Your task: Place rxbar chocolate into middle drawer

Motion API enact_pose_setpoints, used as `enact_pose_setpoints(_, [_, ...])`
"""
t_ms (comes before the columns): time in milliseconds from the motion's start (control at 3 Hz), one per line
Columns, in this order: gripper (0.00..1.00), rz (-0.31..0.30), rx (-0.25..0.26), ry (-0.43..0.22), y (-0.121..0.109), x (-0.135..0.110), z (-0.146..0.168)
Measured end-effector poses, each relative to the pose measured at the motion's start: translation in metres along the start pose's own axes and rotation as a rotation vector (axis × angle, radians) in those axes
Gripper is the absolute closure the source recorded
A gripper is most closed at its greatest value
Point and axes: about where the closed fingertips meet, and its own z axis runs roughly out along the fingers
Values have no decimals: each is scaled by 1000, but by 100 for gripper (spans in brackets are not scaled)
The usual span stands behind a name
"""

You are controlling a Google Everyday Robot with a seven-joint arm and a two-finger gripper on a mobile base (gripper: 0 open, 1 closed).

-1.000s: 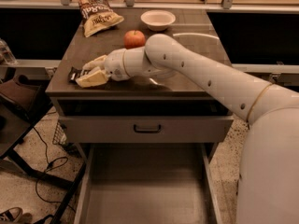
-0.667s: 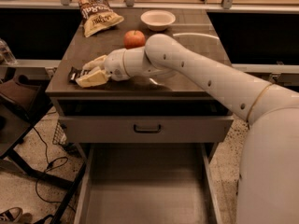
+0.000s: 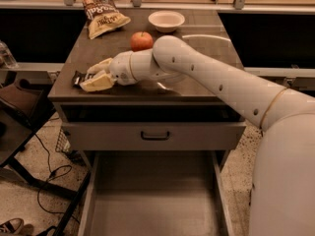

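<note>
The rxbar chocolate [image 3: 77,77], a dark wrapper with white lettering, lies on the front left of the counter top [image 3: 206,43]. My gripper [image 3: 89,77] reaches in from the right, low over the counter. Its two cream fingers [image 3: 101,65] close on the bar from either side; only the bar's left end shows. The bar still rests on the counter. The middle drawer [image 3: 152,205] stands pulled out below, wide and grey, with a bare floor.
A red apple [image 3: 141,41] sits just behind my wrist. A tan chip bag [image 3: 103,16] and a white bowl [image 3: 166,20] are at the back of the counter. A closed grey drawer front with a dark handle [image 3: 155,135] is above the open drawer. Cables and a dark chair are on the left.
</note>
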Motion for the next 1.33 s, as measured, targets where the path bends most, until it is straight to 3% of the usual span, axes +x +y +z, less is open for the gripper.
enact_pose_setpoints(1333, [100, 0, 0, 0, 0, 0, 0])
